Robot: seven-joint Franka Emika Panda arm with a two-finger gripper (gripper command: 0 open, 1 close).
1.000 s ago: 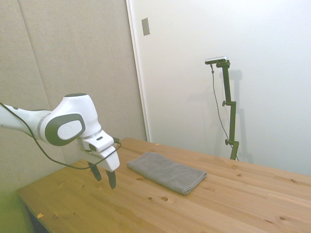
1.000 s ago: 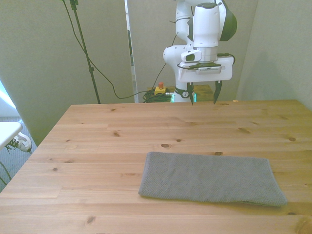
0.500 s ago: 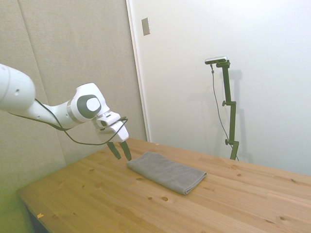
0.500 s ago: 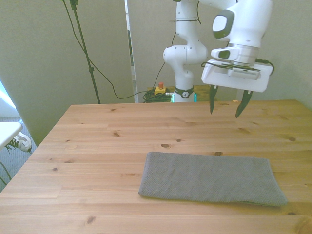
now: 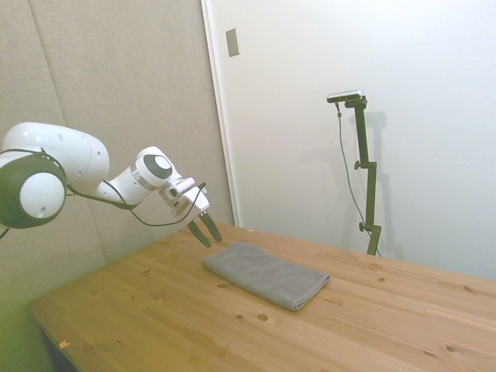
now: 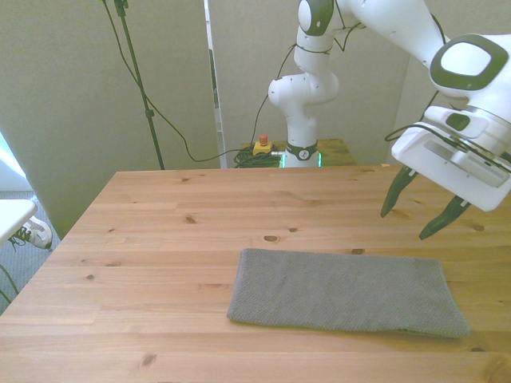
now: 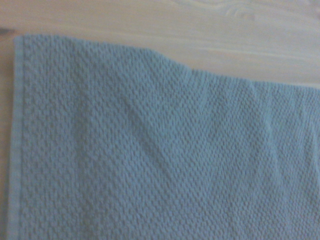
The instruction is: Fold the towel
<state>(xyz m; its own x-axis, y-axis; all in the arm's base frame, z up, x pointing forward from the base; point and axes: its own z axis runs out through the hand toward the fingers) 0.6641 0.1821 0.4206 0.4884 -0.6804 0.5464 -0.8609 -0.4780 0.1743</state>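
The dark grey towel (image 6: 345,291) lies flat on the wooden table (image 6: 160,263), a long folded rectangle near the front edge on the front view's right. From the side the towel (image 5: 266,275) shows its layered edge. My gripper (image 6: 415,215) hangs tilted above the table, just beyond the towel's right end in the front view, open and holding nothing. In the side view the gripper (image 5: 204,231) hovers over the towel's near-left corner. The wrist view is filled by the towel's (image 7: 160,150) woven surface and one hemmed edge.
A strip of bare table (image 7: 200,30) borders the cloth in the wrist view. Behind the table hang cables (image 6: 160,112) and a small yellow box with a red button (image 6: 261,144) sits by the robot base. Walls (image 5: 349,77) close in on the table's far sides.
The arm has swung from behind the table's far edge out toward the towel, ending tilted above its right end in the front view. The fingers stayed open. The towel has not moved.
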